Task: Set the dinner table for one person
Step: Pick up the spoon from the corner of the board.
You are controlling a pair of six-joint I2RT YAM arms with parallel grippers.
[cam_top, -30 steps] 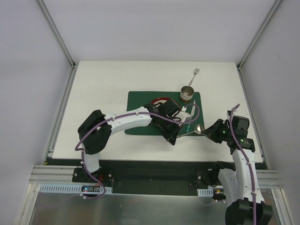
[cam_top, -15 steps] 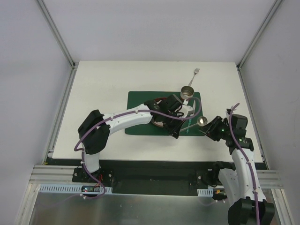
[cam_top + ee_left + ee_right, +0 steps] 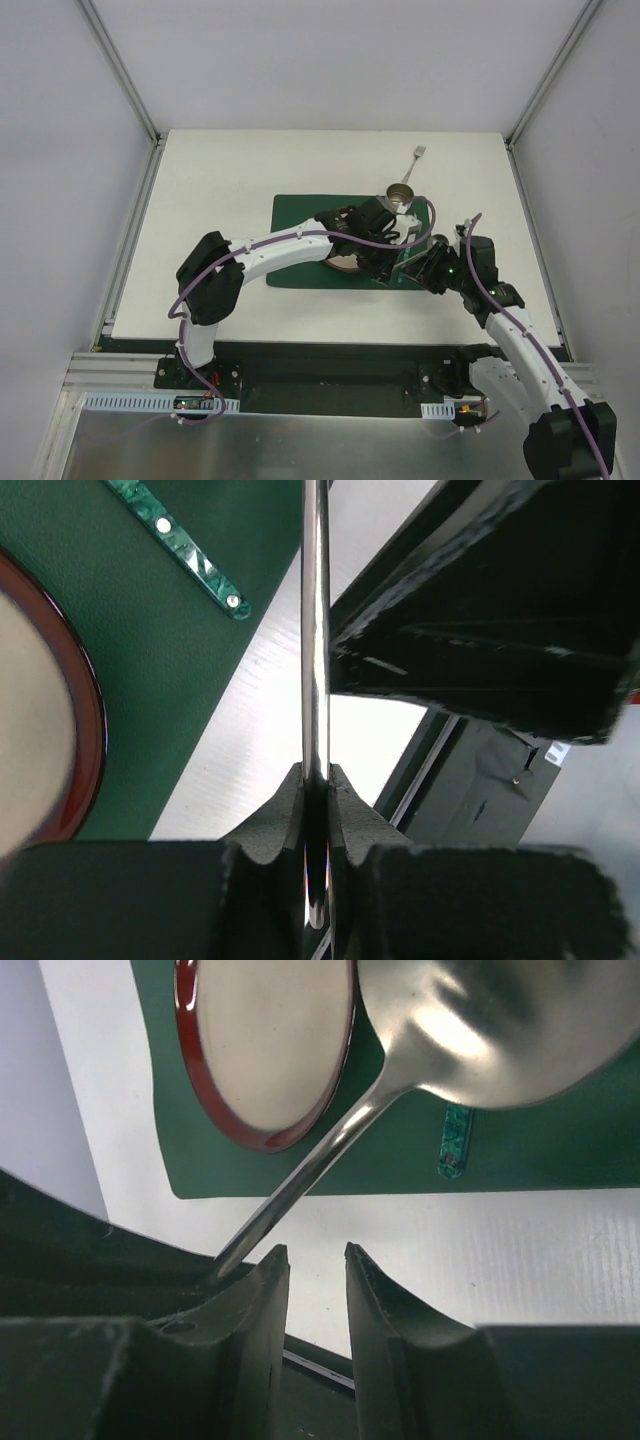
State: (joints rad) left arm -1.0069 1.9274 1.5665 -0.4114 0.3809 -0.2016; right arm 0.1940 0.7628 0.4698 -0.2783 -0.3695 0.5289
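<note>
Steel spoon (image 3: 314, 630) is clamped by its handle in the left gripper (image 3: 315, 780), over the green mat's (image 3: 295, 215) near right corner. Just beside, the right gripper's (image 3: 315, 1255) jaws are parted, nothing between them. Plate (image 3: 265, 1040) and knife (image 3: 453, 1140) are laid on the mat; a cup (image 3: 400, 200) is set at its far edge, a fork (image 3: 416, 160) beyond. All is borne by the white table (image 3: 220, 200).
</note>
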